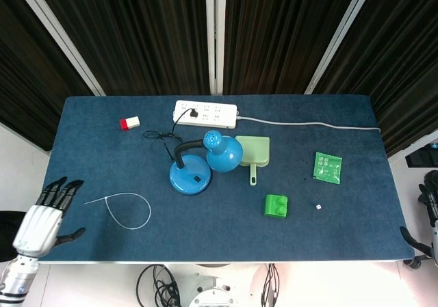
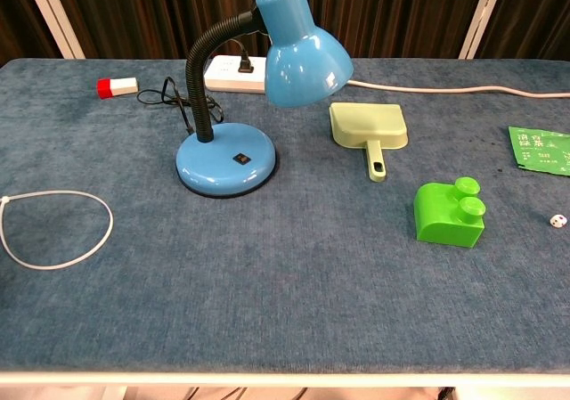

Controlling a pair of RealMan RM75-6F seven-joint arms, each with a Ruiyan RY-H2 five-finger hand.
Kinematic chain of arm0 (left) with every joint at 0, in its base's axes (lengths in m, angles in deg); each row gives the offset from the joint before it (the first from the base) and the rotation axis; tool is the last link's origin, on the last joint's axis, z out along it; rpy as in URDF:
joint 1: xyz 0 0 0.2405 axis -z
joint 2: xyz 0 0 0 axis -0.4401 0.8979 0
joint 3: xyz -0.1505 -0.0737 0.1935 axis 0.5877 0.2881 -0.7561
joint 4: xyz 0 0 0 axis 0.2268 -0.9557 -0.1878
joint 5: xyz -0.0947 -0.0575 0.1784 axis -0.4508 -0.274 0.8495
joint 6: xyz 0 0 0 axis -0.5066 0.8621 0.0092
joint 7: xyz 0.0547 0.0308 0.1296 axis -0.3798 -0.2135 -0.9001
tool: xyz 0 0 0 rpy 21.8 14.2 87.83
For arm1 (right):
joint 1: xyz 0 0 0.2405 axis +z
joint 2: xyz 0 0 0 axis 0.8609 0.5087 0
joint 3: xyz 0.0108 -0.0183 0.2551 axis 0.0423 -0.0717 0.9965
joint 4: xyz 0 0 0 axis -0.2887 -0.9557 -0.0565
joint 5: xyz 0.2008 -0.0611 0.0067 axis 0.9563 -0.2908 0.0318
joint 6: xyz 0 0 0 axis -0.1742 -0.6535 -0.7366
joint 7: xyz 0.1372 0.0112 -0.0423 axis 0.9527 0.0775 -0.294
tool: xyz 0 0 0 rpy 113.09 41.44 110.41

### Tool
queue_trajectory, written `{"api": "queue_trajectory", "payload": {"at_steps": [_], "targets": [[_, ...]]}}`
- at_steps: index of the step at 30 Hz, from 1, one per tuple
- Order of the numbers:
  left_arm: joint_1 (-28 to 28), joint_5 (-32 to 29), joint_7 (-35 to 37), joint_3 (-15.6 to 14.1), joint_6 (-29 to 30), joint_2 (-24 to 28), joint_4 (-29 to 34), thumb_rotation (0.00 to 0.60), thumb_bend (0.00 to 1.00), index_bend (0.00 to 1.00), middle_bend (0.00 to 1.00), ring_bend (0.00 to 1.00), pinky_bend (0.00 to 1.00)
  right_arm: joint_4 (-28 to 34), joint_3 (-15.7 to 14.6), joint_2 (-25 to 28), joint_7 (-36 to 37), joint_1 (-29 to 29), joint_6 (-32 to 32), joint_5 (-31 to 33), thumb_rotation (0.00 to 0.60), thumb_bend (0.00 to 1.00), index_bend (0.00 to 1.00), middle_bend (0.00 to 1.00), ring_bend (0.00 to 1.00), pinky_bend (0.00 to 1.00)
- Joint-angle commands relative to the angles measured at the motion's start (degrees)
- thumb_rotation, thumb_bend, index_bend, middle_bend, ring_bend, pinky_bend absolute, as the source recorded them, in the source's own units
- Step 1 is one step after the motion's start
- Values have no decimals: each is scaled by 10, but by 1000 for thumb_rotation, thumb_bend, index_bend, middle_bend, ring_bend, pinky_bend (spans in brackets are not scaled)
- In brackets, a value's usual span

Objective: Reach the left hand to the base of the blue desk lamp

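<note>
The blue desk lamp's round base (image 1: 190, 178) (image 2: 225, 158) sits left of the table's middle, with a black flexible neck and a blue shade (image 1: 223, 152) (image 2: 301, 45) leaning to the right. My left hand (image 1: 46, 216) hovers at the table's front left corner in the head view, fingers spread and holding nothing, far to the left of the base. My right hand (image 1: 430, 219) shows only partly at the right edge of the head view, beyond the table. Neither hand appears in the chest view.
A white cord loop (image 1: 126, 208) lies between my left hand and the lamp. A white power strip (image 1: 206, 113) lies behind the lamp, with a red-and-white block (image 1: 129, 122) at the back left. A pale green dustpan (image 1: 254, 153), green brick (image 1: 276, 205), green packet (image 1: 328, 167) and small die (image 1: 318, 206) lie to the right.
</note>
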Motion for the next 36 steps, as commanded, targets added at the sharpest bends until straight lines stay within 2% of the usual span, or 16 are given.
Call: {"api": "queue_trajectory", "payload": {"at_steps": [1,3,5,7,9,12,17,29,36], "targets": [[53,-8,-26,16,-80,-18,52,600,192,7,317,288,386,2,-1,0,-3,0,1,0,600,151,0,0,0,0],[81,-25,-50,29,-125,-35,73,600,222,5,497,494,537,2,-3,-3,-4,-1,0,-2,600,152,0,0,0,0],[103,-48,-77,42,-162,-68,86,600,243,1,648,636,628,1,-6,-4,-4,-3,-1,-4,600,153,0,0,0,0],[124,-75,-99,47,-202,-94,95,600,270,0,742,719,690,2,-6,-4,-2,-4,-4,-5,600,153,0,0,0,0],[149,-113,-127,55,-248,-122,97,600,301,0,784,760,725,2,-4,-3,3,-6,-8,-3,600,152,0,0,0,0],[179,-168,-175,66,-297,-159,87,600,321,0,791,777,747,3,-5,0,5,-8,-12,-5,600,152,0,0,0,0],[218,-250,-228,85,-333,-209,68,600,360,0,799,783,751,4,-6,6,8,-12,-16,-5,600,153,0,0,0,0],[290,-386,-281,117,-353,-272,14,600,387,0,812,798,784,0,-6,6,15,-7,-2,1,600,153,0,0,0,0],[319,-456,-293,125,-351,-286,1,600,407,0,819,802,785,4,-5,10,16,-10,-6,1,600,154,0,0,0,0]]}}
